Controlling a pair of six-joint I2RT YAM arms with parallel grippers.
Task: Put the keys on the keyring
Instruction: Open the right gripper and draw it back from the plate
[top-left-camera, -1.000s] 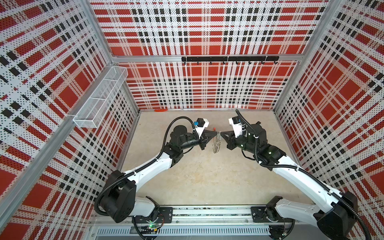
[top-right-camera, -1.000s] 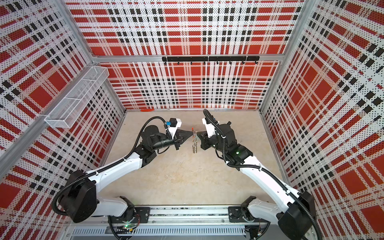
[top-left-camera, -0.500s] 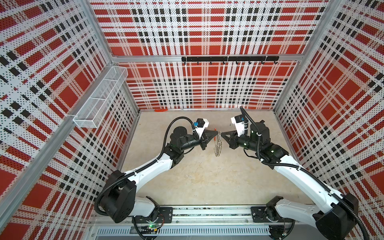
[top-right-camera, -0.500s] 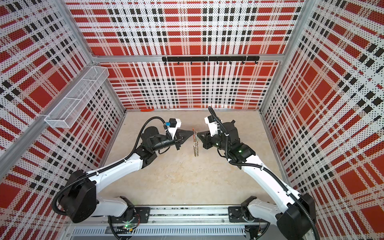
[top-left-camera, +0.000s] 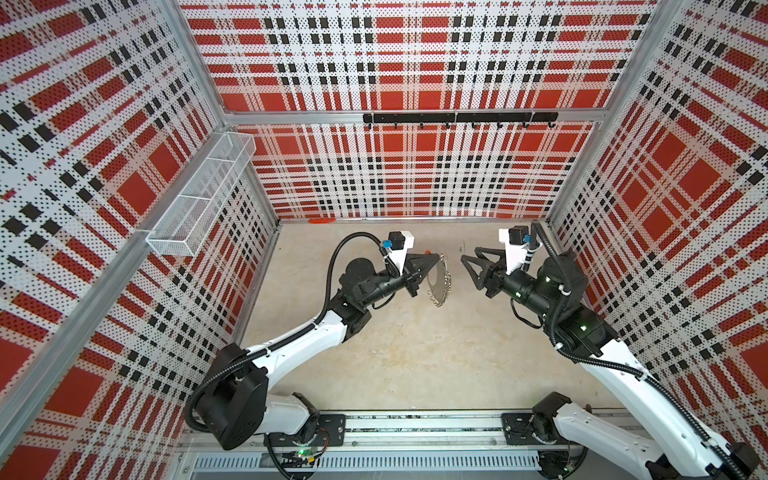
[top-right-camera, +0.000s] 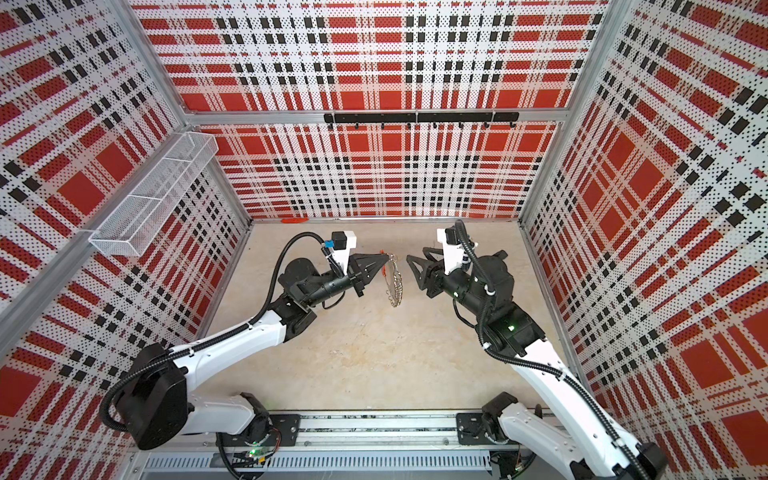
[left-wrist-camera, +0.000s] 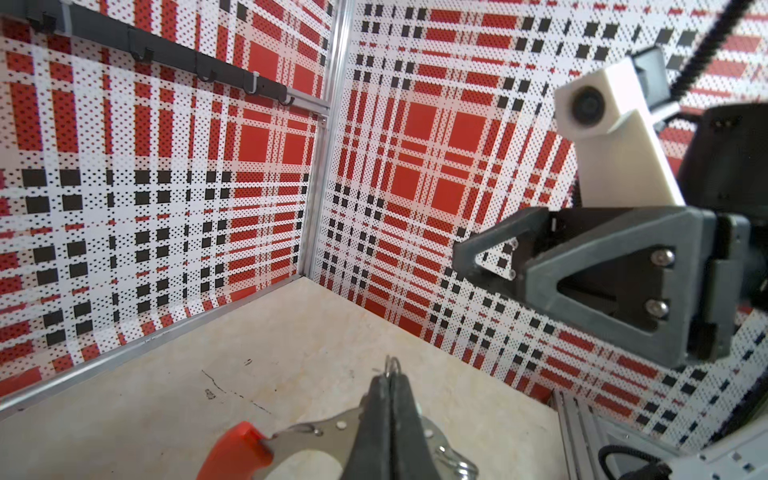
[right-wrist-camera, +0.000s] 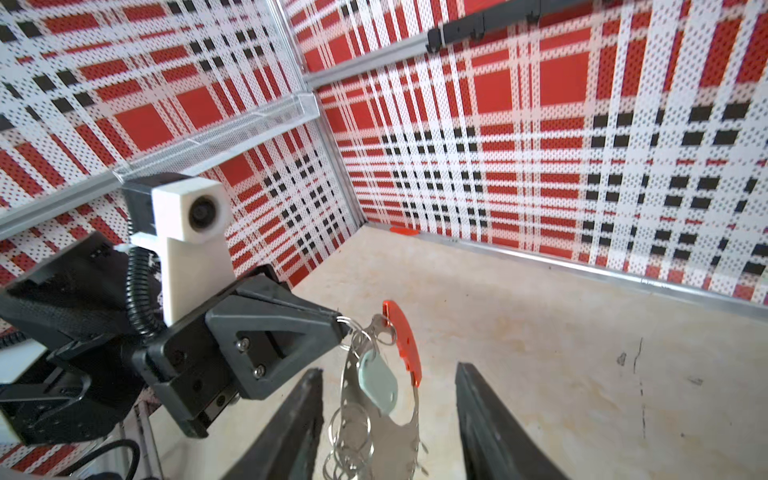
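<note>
Steel keyring (top-left-camera: 441, 279), red-handled, hung from the left gripper (top-left-camera: 437, 257), which we found clamped shut on it. The keys (right-wrist-camera: 377, 380) dangled against the ring just below those tips. The right gripper (top-left-camera: 468, 257) stood parted and empty, near them.

Keyring (right-wrist-camera: 397, 446) bottom cut off at view's edge; keys (right-wrist-camera: 376, 380) too small in top views.

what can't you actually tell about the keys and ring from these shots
Right wrist view: tag shows, but tangled wire loops hide where it joins the ring; the frame edge cuts off the ring's lower part.
Left wrist view: left tool covers the middle of the ring; the frame edge cuts off the lower part.
Top views: ring at a slant, tag too small to find.
</note>
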